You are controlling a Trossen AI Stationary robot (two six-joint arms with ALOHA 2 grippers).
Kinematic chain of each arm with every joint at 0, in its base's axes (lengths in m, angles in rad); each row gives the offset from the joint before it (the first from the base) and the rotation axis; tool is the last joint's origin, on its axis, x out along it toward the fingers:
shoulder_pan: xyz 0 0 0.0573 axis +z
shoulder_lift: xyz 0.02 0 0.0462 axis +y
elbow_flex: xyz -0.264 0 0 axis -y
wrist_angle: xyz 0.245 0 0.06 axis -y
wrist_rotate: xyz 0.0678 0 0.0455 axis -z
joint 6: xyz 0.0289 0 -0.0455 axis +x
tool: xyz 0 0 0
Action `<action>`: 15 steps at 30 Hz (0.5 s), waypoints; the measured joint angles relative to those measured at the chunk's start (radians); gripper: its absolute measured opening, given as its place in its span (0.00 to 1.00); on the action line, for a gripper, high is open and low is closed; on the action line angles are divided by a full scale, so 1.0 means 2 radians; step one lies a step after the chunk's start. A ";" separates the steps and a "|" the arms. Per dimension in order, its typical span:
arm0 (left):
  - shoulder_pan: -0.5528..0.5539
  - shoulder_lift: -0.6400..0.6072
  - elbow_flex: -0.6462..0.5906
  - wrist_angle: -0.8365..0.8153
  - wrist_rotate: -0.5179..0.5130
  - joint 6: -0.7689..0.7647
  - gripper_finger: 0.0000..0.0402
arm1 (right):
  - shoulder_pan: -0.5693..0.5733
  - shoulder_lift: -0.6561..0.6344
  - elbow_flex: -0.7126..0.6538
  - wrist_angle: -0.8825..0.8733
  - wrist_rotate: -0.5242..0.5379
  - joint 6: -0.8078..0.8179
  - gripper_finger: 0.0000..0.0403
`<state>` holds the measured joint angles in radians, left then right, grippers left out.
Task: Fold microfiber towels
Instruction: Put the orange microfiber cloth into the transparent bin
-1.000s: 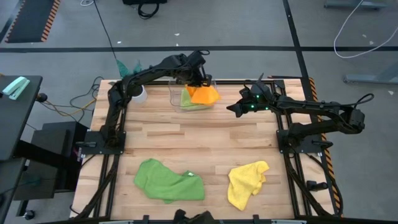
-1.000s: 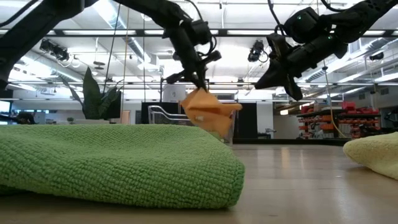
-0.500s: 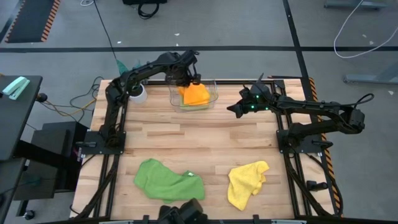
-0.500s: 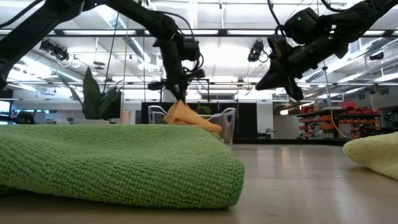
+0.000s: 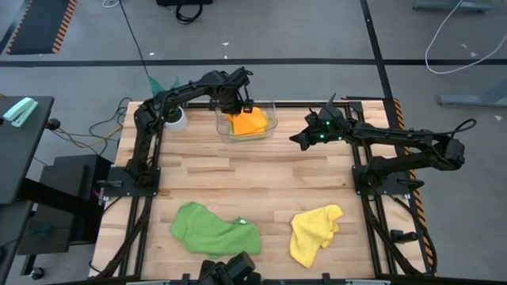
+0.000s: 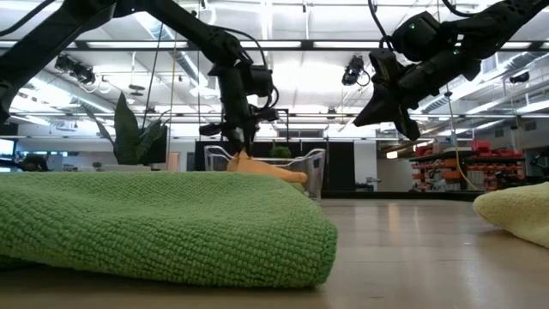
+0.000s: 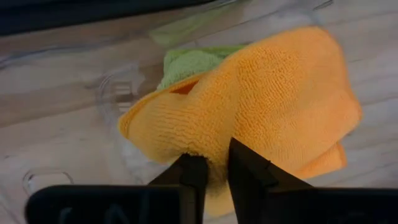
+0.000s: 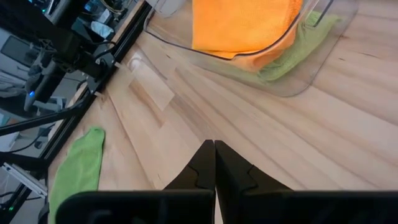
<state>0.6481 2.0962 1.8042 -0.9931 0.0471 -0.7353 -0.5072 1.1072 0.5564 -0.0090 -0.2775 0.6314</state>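
Left gripper (image 5: 235,105) over bin's (image 5: 272,125) rim, on orange towel (image 5: 250,121); bare planks mid-table

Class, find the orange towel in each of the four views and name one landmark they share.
High view: orange towel in the bin, far edge.
Low view: mid-distance, under the left claw.
Left wrist view: centre.
Right wrist view: top.
Shared landmark: clear plastic bin.

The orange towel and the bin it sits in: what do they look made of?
Orange towel: soft fabric, apparently microfiber, matte; a fine nubby looped pile shows in the left wrist view. Bin: clear, glossy, seemingly rigid plastic; the wood tabletop and the lime green towel show through its walls.
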 joint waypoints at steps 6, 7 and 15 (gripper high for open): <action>0.005 -0.002 0.000 -0.014 0.001 0.020 0.24 | 0.000 0.000 0.000 -0.007 0.000 0.002 0.02; 0.008 -0.002 0.000 -0.015 0.001 0.020 0.26 | 0.000 0.000 0.000 -0.011 0.000 0.002 0.02; 0.033 -0.006 0.005 -0.055 0.022 0.025 0.34 | 0.000 0.000 0.000 -0.046 0.000 0.001 0.02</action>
<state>0.7146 2.0850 1.8141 -1.1039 0.0917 -0.6862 -0.5072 1.1072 0.5564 -0.1001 -0.2779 0.6337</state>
